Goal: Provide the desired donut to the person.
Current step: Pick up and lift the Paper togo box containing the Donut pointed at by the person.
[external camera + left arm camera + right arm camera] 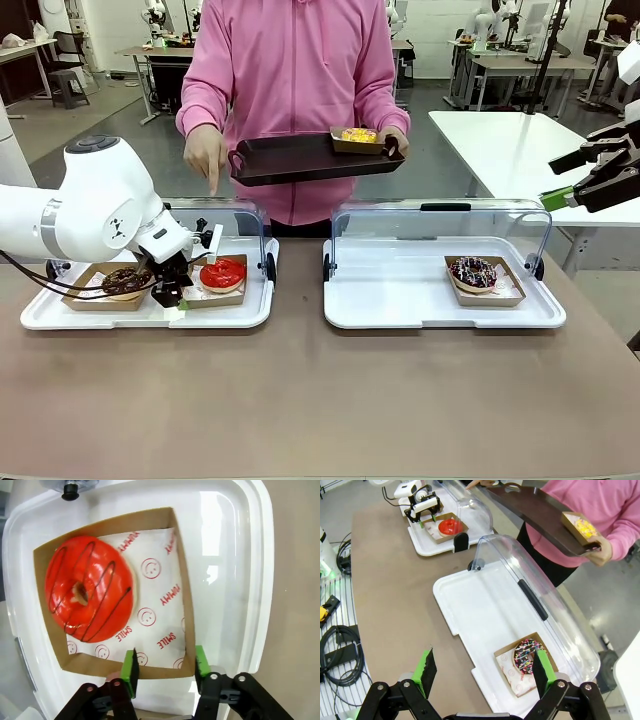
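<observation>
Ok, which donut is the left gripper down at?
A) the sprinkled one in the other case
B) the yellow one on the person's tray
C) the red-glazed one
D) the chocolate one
C: in the left wrist view the left gripper has its green pads either side of a corner of the cardboard box that holds the red-glazed donut.

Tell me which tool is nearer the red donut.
Left. The left tool sits at the edge of the cardboard tray holding the red donut. The right tool hovers high off to the right of the other white tray, well away from the sprinkled donut.
</observation>
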